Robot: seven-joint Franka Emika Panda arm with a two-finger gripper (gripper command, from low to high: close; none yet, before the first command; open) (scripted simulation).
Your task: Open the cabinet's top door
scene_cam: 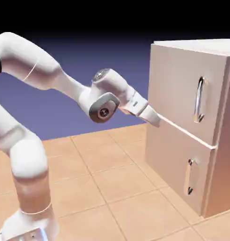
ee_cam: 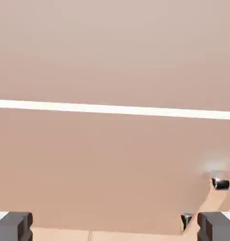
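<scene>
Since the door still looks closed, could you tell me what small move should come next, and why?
Probably shift the open tool toward the upper handle: it now faces the white gap between the panels, well short of that handle.

No text, label, brand, number or sign can be read in either view; the small dark mark [scene_cam: 135, 103] near the end of the white arm [scene_cam: 39, 63] is too small to make out
</scene>
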